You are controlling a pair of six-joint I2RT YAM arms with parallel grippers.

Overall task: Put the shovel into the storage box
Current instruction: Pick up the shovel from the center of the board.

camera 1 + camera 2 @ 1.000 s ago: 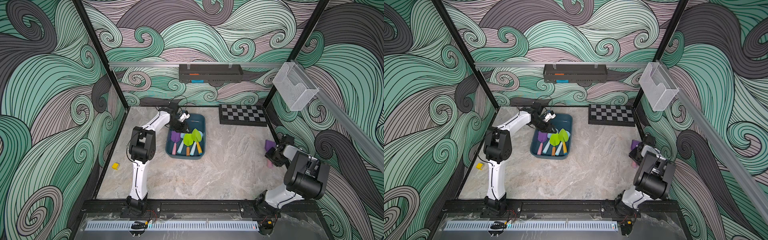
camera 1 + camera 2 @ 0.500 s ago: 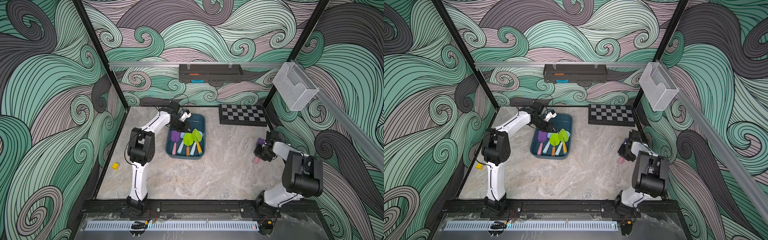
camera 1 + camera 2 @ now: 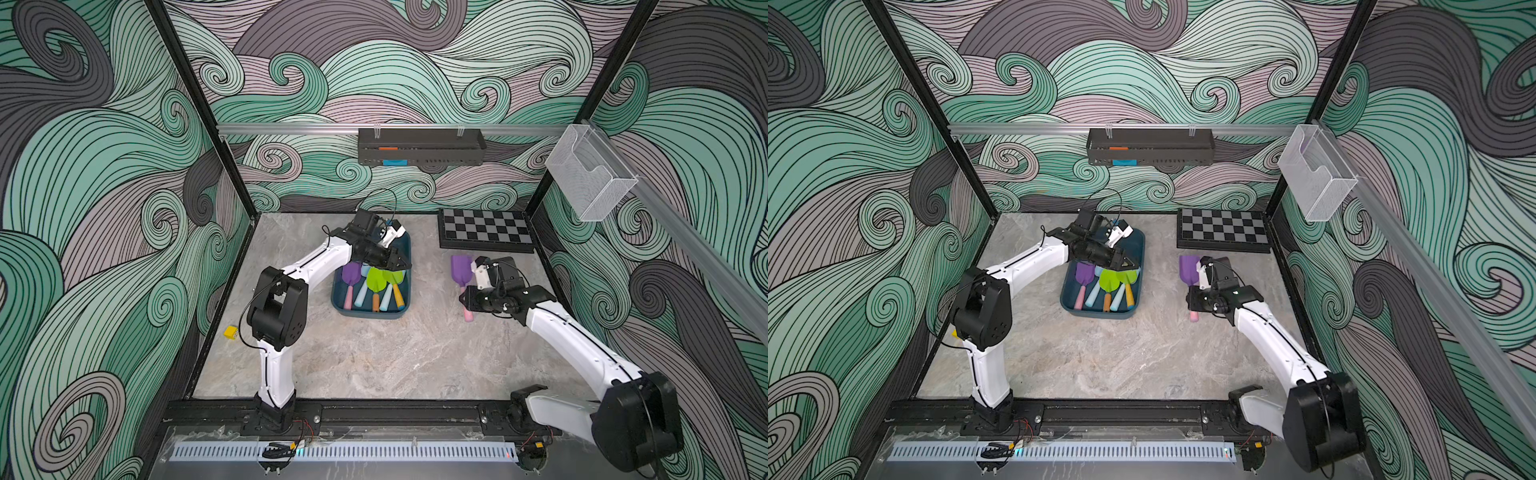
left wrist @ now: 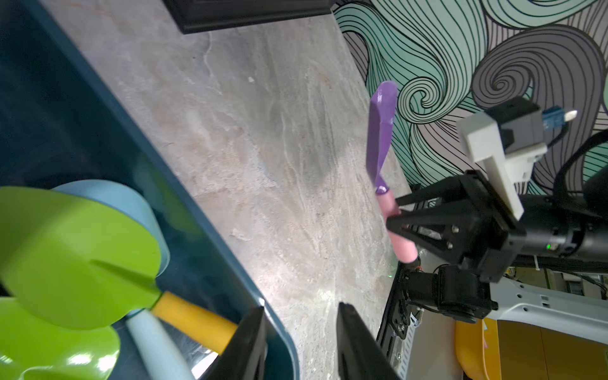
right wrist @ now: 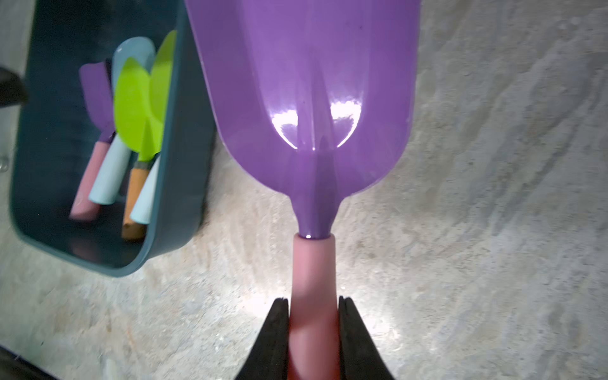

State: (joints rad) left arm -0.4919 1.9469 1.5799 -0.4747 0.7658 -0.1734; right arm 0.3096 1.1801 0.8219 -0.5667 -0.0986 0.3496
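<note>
Right pincer (image 5: 312, 306) clamped on shovel (image 5: 306, 98) handle; left pincer (image 4: 301, 309), part-open, hangs over box (image 3: 371, 313) mid-frame. Arms may collide there.

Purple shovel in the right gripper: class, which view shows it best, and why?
The right wrist view: the purple shovel is close up, blade tip cropped, pink handle pinched by the right gripper. Both top views show it small; the left wrist view shows it edge-on.

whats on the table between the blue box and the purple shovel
Nothing, just bare table between the box and the shovel, clear in both top views.
</note>
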